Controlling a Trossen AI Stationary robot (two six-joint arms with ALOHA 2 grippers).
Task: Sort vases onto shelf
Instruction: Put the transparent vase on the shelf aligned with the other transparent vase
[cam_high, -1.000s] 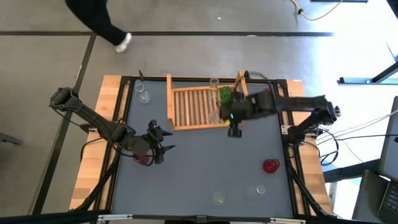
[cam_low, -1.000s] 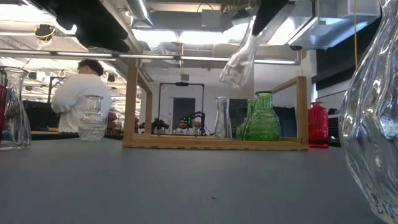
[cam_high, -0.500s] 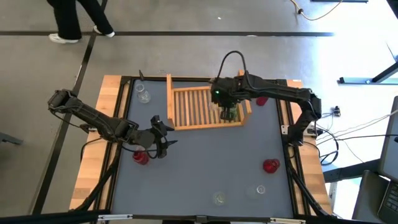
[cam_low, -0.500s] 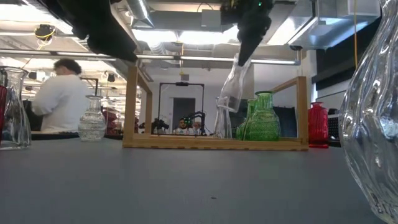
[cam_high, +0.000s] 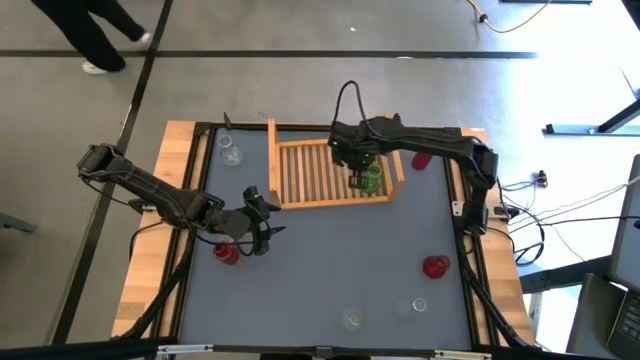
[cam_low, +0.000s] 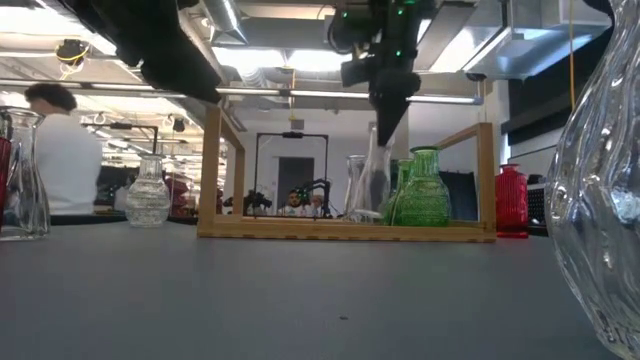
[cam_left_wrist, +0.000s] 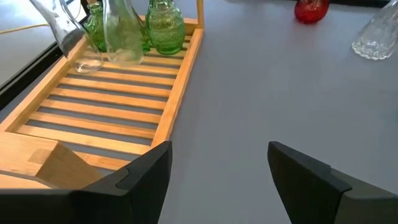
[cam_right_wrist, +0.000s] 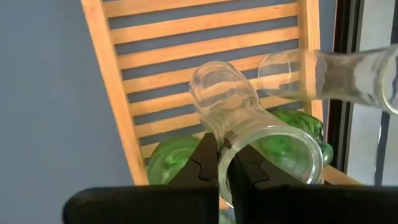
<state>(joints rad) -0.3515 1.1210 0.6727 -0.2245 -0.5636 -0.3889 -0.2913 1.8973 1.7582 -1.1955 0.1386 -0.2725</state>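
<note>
I'm watching the right gripper (cam_right_wrist: 225, 163) over the shelf (cam_high: 310, 172), its fingers pinching the rim of a clear vase (cam_right_wrist: 245, 134). The vase is hanging nearly upright, long axis vertical, mouth up, just beside another clear vase (cam_low: 357, 188) and the green vases (cam_low: 420, 190) at the shelf's right end. The slats to the left are lying bare. The left gripper (cam_high: 262, 222) is hovering over open grey table (cam_high: 340, 260), fingers spread wide and holding nothing, near a red vase (cam_high: 226, 254).

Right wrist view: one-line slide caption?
Right gripper shut on clear vase's rim, lowering it beside green vases on the wooden shelf.
</note>
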